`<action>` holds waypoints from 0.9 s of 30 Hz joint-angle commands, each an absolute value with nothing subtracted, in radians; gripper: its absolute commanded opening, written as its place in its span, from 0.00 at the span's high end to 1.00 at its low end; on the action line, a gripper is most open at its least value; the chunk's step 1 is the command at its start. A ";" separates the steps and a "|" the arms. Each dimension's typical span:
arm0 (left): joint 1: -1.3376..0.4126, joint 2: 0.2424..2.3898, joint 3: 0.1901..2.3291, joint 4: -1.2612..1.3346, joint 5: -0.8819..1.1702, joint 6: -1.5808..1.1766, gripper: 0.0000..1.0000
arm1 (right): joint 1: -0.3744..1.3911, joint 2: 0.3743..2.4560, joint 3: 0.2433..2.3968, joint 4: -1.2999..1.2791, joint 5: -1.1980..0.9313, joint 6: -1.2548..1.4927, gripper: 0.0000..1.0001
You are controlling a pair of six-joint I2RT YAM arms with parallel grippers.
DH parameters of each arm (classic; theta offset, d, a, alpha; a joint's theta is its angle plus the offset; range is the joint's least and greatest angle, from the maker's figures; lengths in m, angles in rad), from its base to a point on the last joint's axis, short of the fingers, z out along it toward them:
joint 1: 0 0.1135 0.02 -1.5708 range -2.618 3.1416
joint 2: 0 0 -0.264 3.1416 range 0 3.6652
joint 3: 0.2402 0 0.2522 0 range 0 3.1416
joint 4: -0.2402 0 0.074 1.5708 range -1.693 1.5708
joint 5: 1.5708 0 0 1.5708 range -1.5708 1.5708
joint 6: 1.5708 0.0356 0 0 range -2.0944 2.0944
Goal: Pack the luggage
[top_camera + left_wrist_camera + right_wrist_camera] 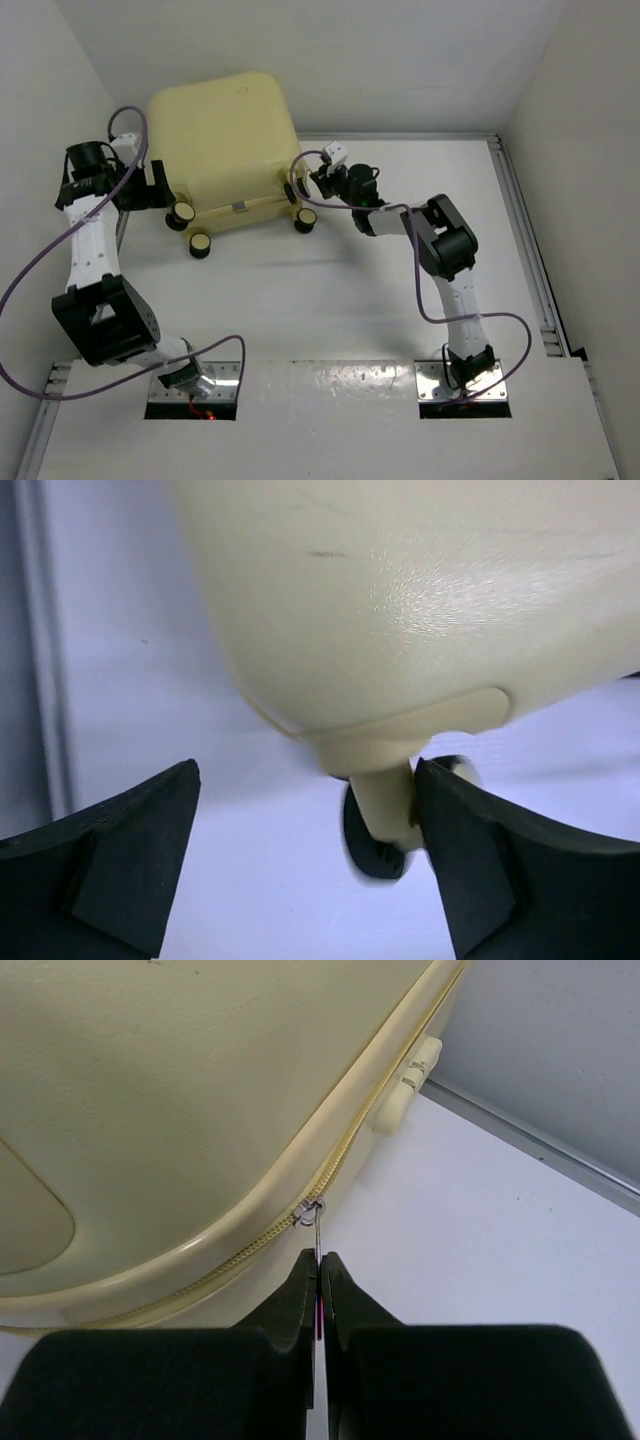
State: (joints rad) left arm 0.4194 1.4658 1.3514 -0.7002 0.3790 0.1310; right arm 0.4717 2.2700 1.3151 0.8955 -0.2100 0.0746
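Top view, left arm: we see it reach up the left side, elbow bent low and wrist turned in toward the case, with the left gripper (158,186) at the near-left corner of the luggage (225,130).
Top view, right arm: it is folded at the elbow and stretched leftward, with the right gripper (312,174) against the case's near-right corner.
Top view, luggage: the pale yellow shell sits at the far left of the table (350,300), its black wheels (200,243) facing us.
Top view, marking: there is a small round mark on the shell, too small for us to read.
Left wrist, claw: the fingers (130,850) of the left gripper (305,780) are spread wide. One pad is right beside a wheel's (375,858) pale stem, and we cannot tell if it touches.
Left wrist, luggage: its rounded corner (400,600) fills our frame above the claw.
Right wrist, claw: the right gripper (318,1260) is pinched tight on the thin metal zipper pull (317,1228).
Right wrist, luggage: the two shell halves (180,1090) meet along the zipper (365,1125), so the contents are hidden from us.
Right wrist, side: a small pale knob (405,1085) juts out just beyond the zip line.
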 commanded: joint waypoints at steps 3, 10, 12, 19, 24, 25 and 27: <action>0.437 1.286 1.437 -0.661 0.390 0.078 0.02 | 0.546 2.270 1.367 0.966 -0.181 0.077 1.00; 0.408 1.229 1.421 -0.836 0.443 0.091 0.00 | 0.655 2.290 1.456 1.014 -0.213 0.089 1.00; 0.391 1.229 1.399 -0.865 0.443 0.081 0.00 | 0.695 2.276 1.457 1.028 -0.230 0.091 1.00; 0.209 1.292 1.344 -0.865 0.413 0.006 0.00 | 0.839 2.238 1.457 1.091 -0.272 0.112 1.00; 0.118 1.328 1.356 -0.853 0.361 -0.015 0.00 | 0.862 2.220 1.445 1.086 -0.255 0.133 1.00; 0.106 1.338 1.356 -0.853 0.342 -0.015 0.02 | 0.859 2.221 1.447 1.080 -0.250 0.136 1.00; 0.081 1.348 1.342 -0.853 0.302 0.009 0.03 | 0.858 2.226 1.447 1.068 -0.239 0.133 1.00</action>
